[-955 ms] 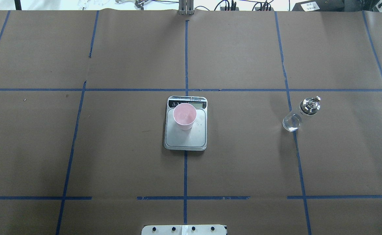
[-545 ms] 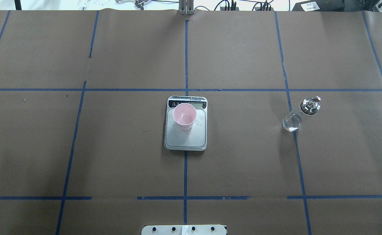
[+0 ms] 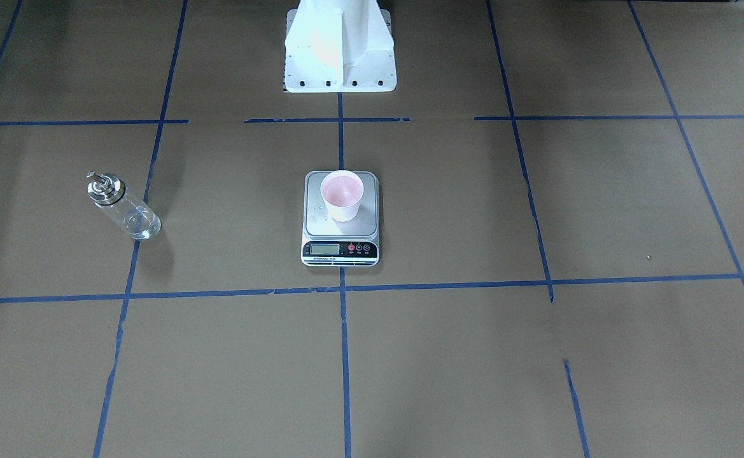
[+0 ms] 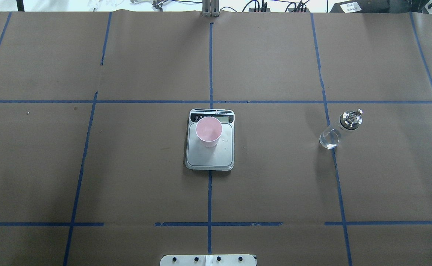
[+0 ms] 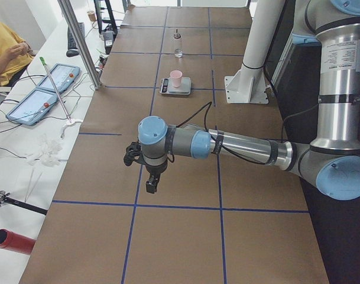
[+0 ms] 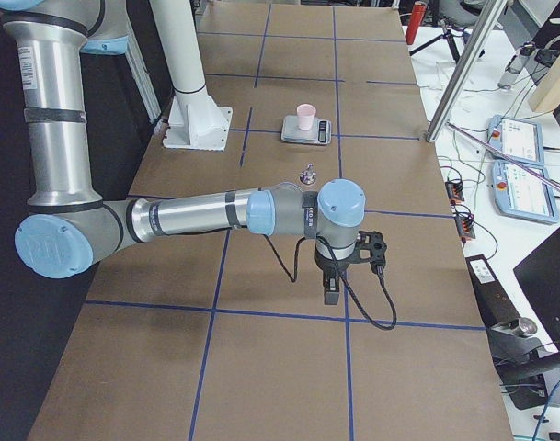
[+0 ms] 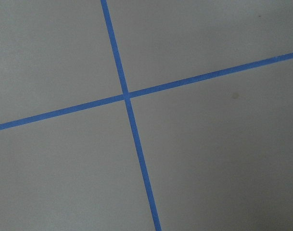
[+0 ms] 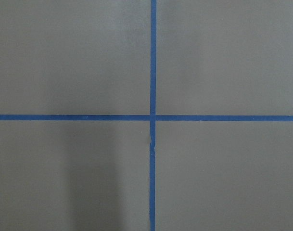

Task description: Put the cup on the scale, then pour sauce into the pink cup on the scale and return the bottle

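Checking in from my remote seat. Small pale pink tapered paper cup (image 4: 208, 132) sits upright on silver platform of small flat rectangular kitchen scale (image 4: 210, 159), toward display end. Small clear glass bottle with shiny metal cap (image 4: 336, 131) stands on brown-paper counter (image 4: 127, 166), well apart from scale, on robot's right, base on blue tape line (image 4: 339, 184). Left end effector (image 5: 150, 183) and right end effector (image 6: 332, 289) hang over bare counter at opposite ends (only side cams catch them, so can't tell how far open, but neither is gripping anything). Wrist cams show only tape crossings.

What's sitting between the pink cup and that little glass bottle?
Nothing: in the overhead view, beyond the scale under the cup, only bare brown paper reaches the bottle.
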